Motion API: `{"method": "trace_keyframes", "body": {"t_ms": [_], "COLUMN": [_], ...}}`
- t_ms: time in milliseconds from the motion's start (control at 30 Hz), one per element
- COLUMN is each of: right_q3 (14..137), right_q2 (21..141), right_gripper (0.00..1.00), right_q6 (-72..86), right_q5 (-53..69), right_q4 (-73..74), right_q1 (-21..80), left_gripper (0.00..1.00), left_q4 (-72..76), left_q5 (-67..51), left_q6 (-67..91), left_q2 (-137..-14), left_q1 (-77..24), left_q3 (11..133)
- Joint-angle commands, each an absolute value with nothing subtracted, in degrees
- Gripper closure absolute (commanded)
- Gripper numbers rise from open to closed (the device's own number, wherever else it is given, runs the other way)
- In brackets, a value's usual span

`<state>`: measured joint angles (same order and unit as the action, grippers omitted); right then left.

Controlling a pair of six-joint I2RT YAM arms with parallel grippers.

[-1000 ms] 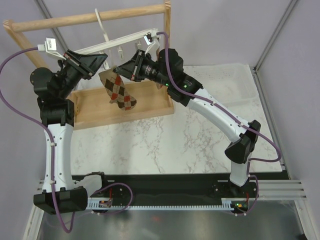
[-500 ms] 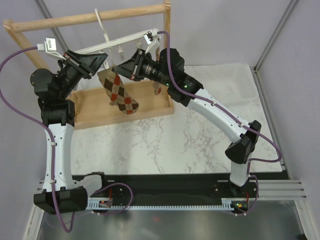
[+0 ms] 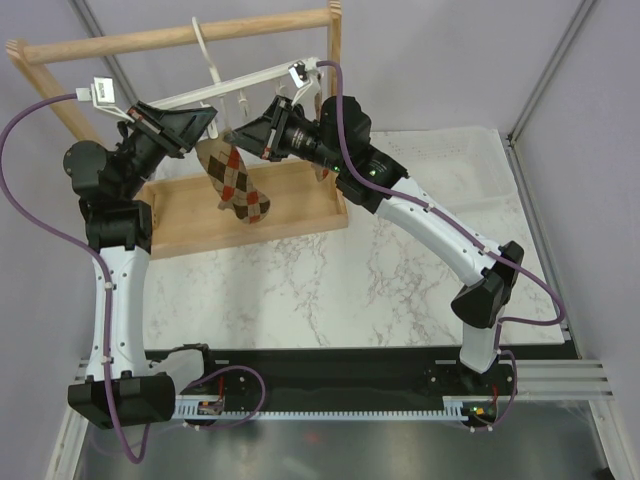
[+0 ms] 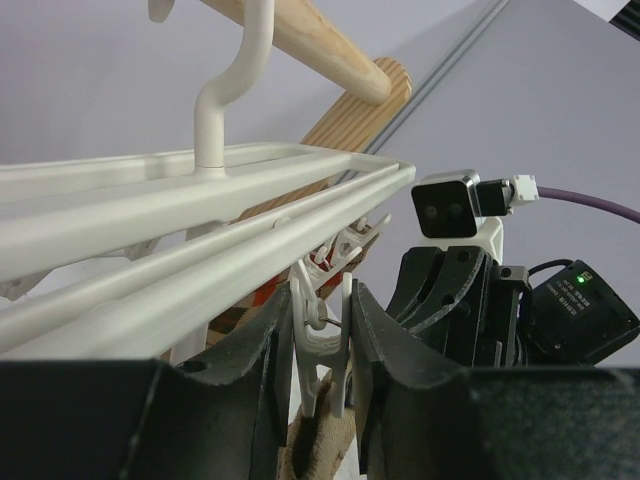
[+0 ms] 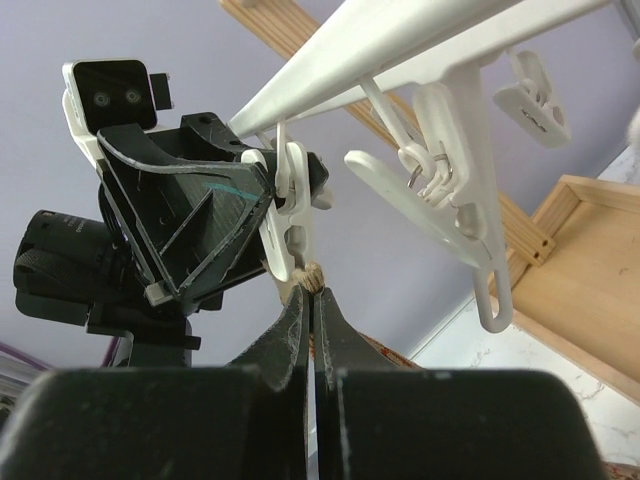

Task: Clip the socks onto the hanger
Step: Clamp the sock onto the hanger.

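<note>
Pinched a clip (image 4: 335,372) of the hanger (image 4: 190,215) with the left pincer (image 4: 320,302), fingers partway spread around it; gripped the sock (image 5: 309,276) cuff in the right pincer (image 5: 312,322), pressed fully together, just beneath that clip; hung the rest of the sock below both pincers, above a wooden tray (image 3: 180,216).

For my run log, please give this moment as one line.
left hand: grips a clip of the hanger | right hand: shut on sock edge under that clip | sock: hangs over wooden tray
</note>
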<state>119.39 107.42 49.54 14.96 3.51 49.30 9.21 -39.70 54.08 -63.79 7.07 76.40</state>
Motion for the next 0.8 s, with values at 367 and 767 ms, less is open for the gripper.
{"method": "trace_keyframes", "body": {"t_ms": [367, 767], "right_q3": [121.1, 118.7], "right_q2": [107.6, 106.8], "right_gripper": [1.00, 1.00], "right_q6": [50.5, 51.1], "right_q5": [15.1, 14.7], "right_q4": [-2.8, -6.4], "right_q1": [48.7, 47.6], "left_gripper": [0.98, 0.98], "left_q4": [17.6, 19.8], "left_q5": [-47.2, -48.1], "left_q6": [59.2, 61.8], "left_q2": [-62.1, -62.5], "left_q1": [6.9, 6.9], "left_q3": [75.7, 75.8]}}
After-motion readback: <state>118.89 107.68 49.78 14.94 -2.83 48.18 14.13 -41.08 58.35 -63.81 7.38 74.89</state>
